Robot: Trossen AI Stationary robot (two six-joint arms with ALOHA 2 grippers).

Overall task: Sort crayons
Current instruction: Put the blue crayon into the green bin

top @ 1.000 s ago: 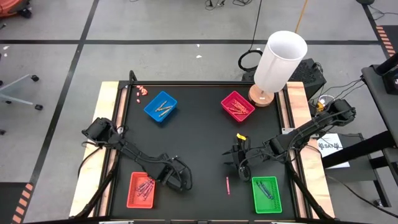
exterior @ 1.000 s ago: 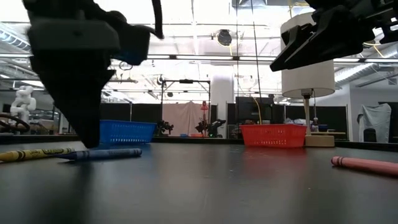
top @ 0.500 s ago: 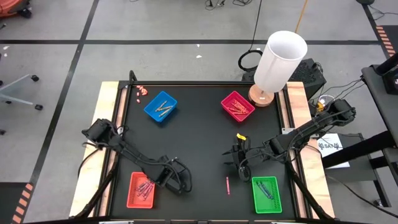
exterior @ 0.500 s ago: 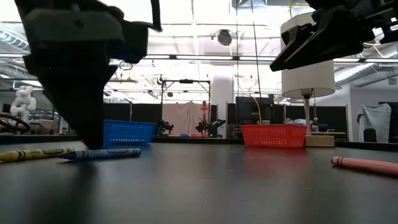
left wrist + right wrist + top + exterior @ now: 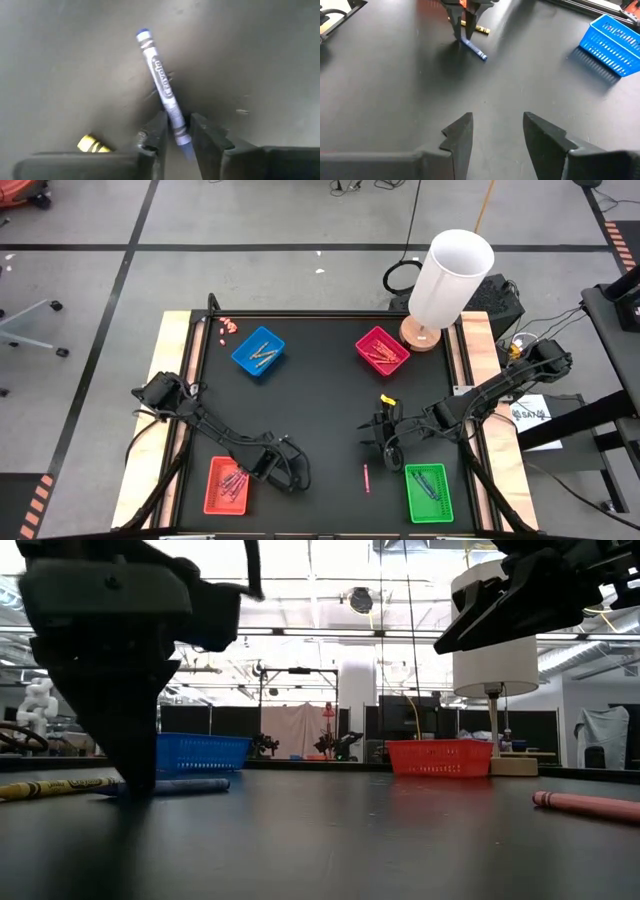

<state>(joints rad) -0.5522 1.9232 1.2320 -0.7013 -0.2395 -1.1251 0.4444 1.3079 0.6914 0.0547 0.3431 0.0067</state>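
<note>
Presently: left gripper [image 5: 176,131] closing around thin blue paper-wrapped crayon [image 5: 161,83], near-left; next, lift toward near-right green tray.

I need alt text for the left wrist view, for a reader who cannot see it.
The left gripper has its two dark fingers on either side of a blue crayon lying on the black table. The end of a yellow crayon shows beside the fingers.
</note>
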